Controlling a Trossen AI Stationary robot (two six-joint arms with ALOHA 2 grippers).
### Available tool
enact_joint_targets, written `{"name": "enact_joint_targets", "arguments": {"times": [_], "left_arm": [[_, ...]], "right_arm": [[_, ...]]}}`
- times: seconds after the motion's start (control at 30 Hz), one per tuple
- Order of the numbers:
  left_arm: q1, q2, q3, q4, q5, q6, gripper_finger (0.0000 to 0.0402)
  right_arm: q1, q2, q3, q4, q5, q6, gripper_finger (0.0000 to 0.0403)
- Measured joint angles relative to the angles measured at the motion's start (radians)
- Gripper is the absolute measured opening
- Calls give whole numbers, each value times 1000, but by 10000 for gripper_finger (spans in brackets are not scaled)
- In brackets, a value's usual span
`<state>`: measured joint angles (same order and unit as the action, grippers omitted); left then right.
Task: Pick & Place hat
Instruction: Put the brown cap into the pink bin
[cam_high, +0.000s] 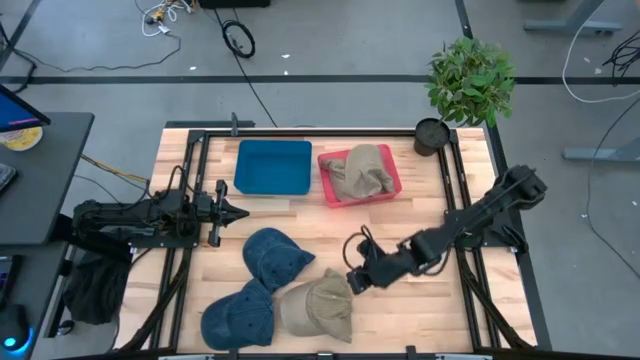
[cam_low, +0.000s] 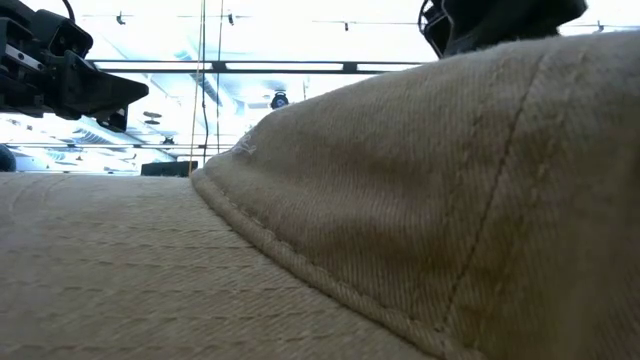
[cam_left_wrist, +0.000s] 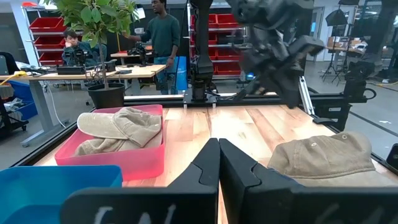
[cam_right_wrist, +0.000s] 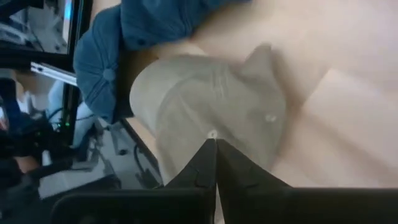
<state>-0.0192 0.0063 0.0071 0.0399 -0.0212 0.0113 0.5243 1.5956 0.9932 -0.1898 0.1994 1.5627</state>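
The right gripper (cam_high: 356, 279) hangs low over the front middle of the table, its two dark fingers (cam_right_wrist: 208, 163) pressed together with nothing between them. Their tips sit just above the near edge of the tan hat (cam_high: 318, 305), which lies on the bare wood at the front; whether they touch the cloth cannot be told. In the right wrist view the hat's crown (cam_right_wrist: 211, 102) is smeared and its stitching hard to read. The low view is partly blocked by this hat's fabric (cam_low: 400, 220), with parts of both arms and the ceiling above it.

Two blue denim hats lie beside it: one (cam_high: 275, 256) just behind the tan hat, the other (cam_high: 238, 316) at its left.

The left gripper (cam_high: 232, 212) waits at the table's left side, fingers (cam_left_wrist: 205, 168) closed together, holding nothing.

At the back, a red bin (cam_high: 392, 178) holds another tan hat (cam_high: 360, 172), partly folded over itself; a blue bin (cam_high: 272, 167) stands just left of it. A potted plant (cam_high: 470, 82) stands at the back right corner. People show in the room beyond, in the left wrist view.
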Motion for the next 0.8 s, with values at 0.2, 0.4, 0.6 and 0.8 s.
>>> {"name": "enact_joint_targets", "arguments": {"times": [0.2, 0.4, 0.6, 0.8], "left_arm": [[0, 0, 0, 0, 0, 0, 3], [0, 0, 0, 0, 0, 0, 3], [0, 0, 0, 0, 0, 0, 3], [0, 0, 0, 0, 0, 0, 3]], "right_arm": [[58, 76, 0, 51, 37, 53, 77], [69, 118, 0, 45, 36, 53, 192], [72, 117, -1, 47, 37, 52, 303], [51, 198, -1, 119, -30, 26, 344]]}}
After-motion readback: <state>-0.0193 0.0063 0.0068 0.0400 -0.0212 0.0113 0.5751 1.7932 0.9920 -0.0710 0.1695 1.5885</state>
